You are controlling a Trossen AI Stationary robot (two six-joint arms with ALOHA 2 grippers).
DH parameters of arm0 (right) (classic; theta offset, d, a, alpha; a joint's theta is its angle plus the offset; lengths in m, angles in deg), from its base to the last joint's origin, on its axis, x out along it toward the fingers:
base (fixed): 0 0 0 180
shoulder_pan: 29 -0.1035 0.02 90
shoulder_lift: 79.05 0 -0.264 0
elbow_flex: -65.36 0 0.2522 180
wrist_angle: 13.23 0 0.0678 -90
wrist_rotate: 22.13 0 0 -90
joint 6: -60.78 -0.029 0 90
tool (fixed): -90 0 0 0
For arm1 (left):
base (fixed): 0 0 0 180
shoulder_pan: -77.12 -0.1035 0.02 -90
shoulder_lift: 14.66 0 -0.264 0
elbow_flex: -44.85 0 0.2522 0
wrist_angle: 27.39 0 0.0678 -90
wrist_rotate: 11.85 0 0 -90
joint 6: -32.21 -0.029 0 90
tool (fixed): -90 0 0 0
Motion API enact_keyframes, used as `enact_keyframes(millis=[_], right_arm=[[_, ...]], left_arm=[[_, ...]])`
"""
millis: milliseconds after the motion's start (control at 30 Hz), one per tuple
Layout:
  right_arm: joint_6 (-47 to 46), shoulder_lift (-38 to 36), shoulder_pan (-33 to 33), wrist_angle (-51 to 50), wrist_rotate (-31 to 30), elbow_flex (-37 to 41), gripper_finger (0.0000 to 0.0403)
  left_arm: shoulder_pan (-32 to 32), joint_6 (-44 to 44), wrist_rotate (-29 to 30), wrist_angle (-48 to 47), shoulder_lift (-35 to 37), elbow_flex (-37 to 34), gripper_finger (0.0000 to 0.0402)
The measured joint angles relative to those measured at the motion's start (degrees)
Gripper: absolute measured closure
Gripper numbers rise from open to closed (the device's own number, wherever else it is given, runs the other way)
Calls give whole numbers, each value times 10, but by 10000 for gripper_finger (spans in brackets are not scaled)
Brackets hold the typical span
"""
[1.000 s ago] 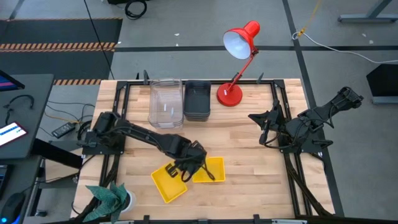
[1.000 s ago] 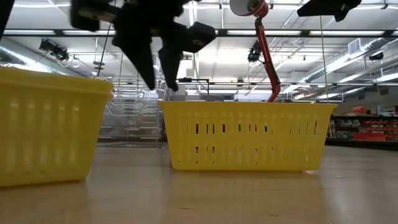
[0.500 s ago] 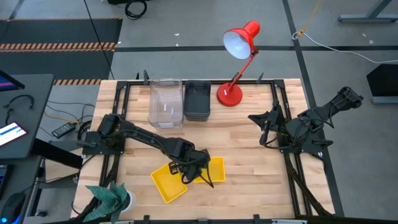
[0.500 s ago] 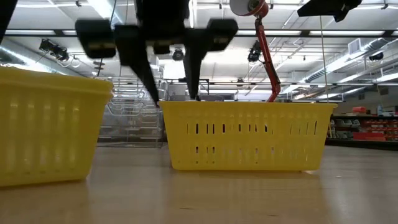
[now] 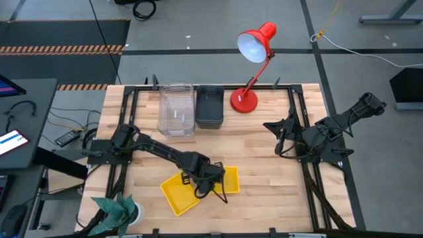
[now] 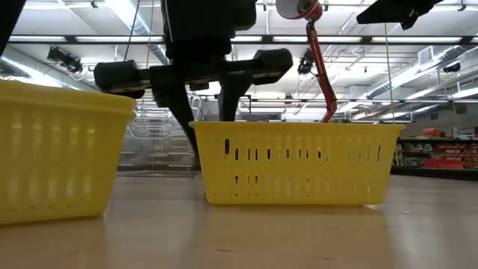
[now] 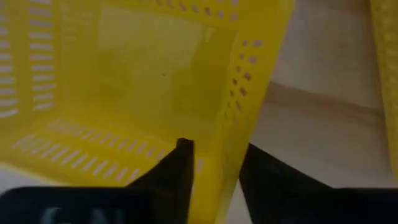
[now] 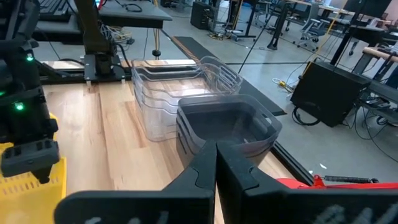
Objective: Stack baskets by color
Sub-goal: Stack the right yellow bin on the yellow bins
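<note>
From above, we see the left gripper (image 5: 210, 184) lowered at the near edge of the wooden table (image 5: 264, 152), its 2 fingers straddling one wall of a yellow basket (image 5: 225, 179): one finger inside, one outside. The left wrist view shows that wall standing between the fingers (image 7: 177, 177), though we cannot tell whether they press on it or merely bracket it. A 2nd yellow basket (image 5: 178, 194) lies tilted just beside the first, toward the table's left corner; in the low view it stands at the left (image 6: 56, 149) with the straddled basket (image 6: 299, 161) at centre.

At the far edge, a stack of clear baskets (image 5: 176, 109) sits just beside a stack of dark grey baskets (image 5: 209, 106), with a red desk lamp (image 5: 252, 49) to their right. The right gripper (image 5: 281, 135) waits at the table's right side, well apart from every basket, its fingers closed on nothing.
</note>
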Motion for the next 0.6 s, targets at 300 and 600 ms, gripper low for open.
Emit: enact_keyframes(millis=[300,600], right_arm=[[1,0,0,0,0,0,394],[-14,-15,-7,-33,-3,0,394]], left_arm=[[-2,135,-15,-83,8,66,387],[-9,512,-102,-234,12,238,389]])
